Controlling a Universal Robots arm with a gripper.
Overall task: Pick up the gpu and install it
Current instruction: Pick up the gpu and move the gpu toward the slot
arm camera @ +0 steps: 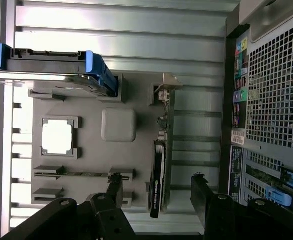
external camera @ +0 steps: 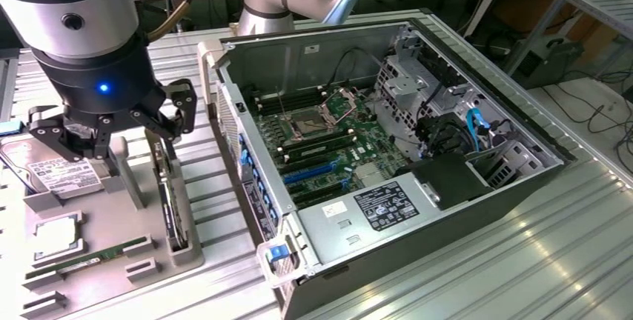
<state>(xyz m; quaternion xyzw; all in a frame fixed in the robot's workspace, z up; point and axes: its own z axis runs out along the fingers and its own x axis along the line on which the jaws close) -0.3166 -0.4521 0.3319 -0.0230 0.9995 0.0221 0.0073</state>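
Hovering just above the gpu [external camera: 171, 205], which stands on edge in the gray parts tray [arm camera: 91, 160], the gripper [external camera: 111, 138] has its jaws apart.

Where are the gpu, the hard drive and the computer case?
gpu [arm camera: 158, 182], wrist view, on its dark edge.
hard drive [external camera: 71, 178], exterior view, on its white label.
computer case [external camera: 287, 68], exterior view, on its grey inner wall.

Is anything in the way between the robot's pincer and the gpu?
No, nothing visible is in the way. The open pincer hangs above the gpu, which stands on its edge in the grey tray, lined up between the pincer's two fingers.
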